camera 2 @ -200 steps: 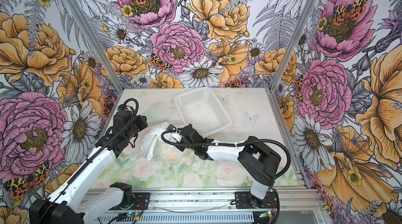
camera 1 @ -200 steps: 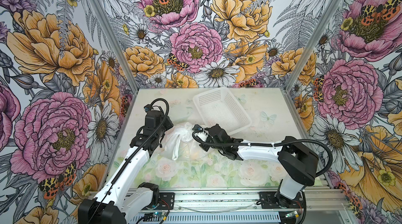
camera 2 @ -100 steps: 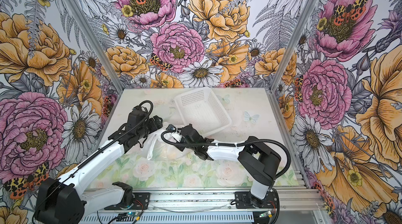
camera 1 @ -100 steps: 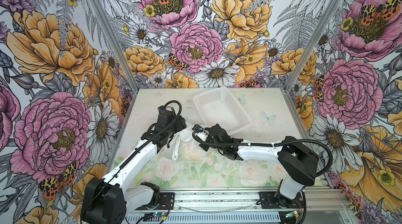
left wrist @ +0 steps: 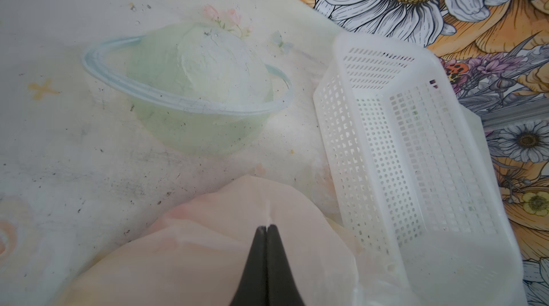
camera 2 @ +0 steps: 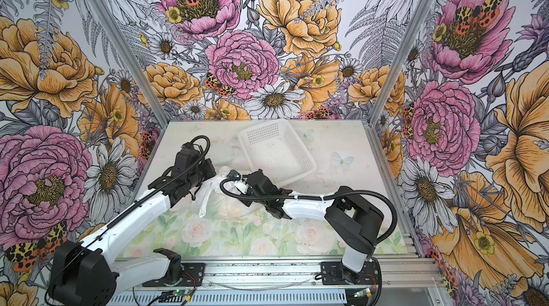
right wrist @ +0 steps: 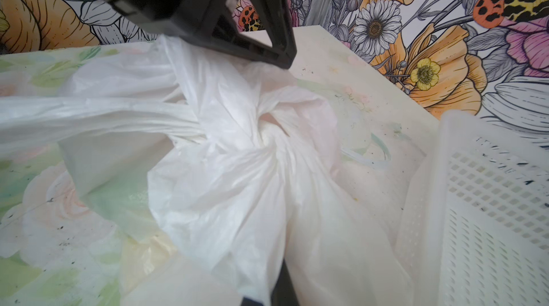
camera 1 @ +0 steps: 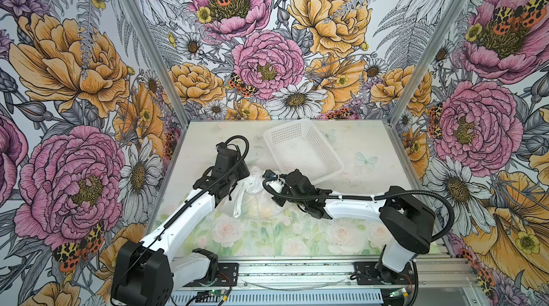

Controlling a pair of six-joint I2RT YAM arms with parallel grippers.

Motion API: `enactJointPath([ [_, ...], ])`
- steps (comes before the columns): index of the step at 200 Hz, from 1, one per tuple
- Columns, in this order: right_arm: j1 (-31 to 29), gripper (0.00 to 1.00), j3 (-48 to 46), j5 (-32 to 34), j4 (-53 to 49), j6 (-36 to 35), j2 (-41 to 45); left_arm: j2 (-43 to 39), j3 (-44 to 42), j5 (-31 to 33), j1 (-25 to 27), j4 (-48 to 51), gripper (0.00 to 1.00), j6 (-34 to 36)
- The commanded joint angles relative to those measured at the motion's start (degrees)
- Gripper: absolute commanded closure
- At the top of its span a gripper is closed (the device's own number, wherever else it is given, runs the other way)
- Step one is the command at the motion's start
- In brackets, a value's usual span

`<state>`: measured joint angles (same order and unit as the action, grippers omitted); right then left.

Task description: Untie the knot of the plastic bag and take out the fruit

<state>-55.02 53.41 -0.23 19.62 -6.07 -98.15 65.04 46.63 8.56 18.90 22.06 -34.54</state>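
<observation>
The translucent white plastic bag (camera 1: 252,200) (camera 2: 219,200) lies mid-table between both arms. Its knot (right wrist: 267,129) is a twisted lump of the handles, also showing from above (camera 1: 256,180). Fruit shows only as yellow-orange blurs through the film (camera 1: 266,209) (camera 2: 234,209). My left gripper (left wrist: 267,226) (right wrist: 279,55) is shut, pinching bag film at the bag's left top, where a handle strip runs up into it. My right gripper (right wrist: 279,289) is mostly buried under gathered plastic and shut on the bag right of the knot. One black finger (right wrist: 286,283) shows.
A white lattice basket (camera 1: 303,153) (camera 2: 276,150) (left wrist: 416,156) (right wrist: 490,215) sits tilted just behind and right of the bag, close to the right wrist. Flowered walls close in the table on the left, back and right. A rail runs along the front edge.
The left arm swung right, in to the bag, and its jaws closed on the plastic. The right arm and the basket stayed put.
</observation>
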Motion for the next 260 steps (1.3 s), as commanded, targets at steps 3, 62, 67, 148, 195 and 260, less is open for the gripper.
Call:
enactJointPath([
  [3,0.6,1.0,-1.0,0.6,2.1,0.1,2.1,-4.2,-1.6,3.0,-1.9,-0.5,1.0,0.1],
  [62,1.1,1.0,-3.7,0.6,5.1,0.4,4.1,-10.4,-4.9,3.0,-6.5,-0.4,1.0,-1.6],
  [67,1.1,1.0,-4.1,0.6,5.6,0.6,4.4,-10.9,-5.3,3.0,-7.0,-0.4,1.0,-1.7],
  [148,2.7,1.0,-11.1,1.0,14.5,1.9,9.1,-14.6,-8.0,2.0,-14.0,0.3,1.0,-3.6],
  [195,3.0,0.95,-13.0,0.8,16.6,2.1,10.3,-14.3,-8.2,1.7,-14.6,0.2,1.0,-3.8],
  [260,3.2,0.27,-9.8,2.0,3.6,5.2,18.5,-12.9,-7.1,1.1,-13.4,0.0,1.0,-3.0],
])
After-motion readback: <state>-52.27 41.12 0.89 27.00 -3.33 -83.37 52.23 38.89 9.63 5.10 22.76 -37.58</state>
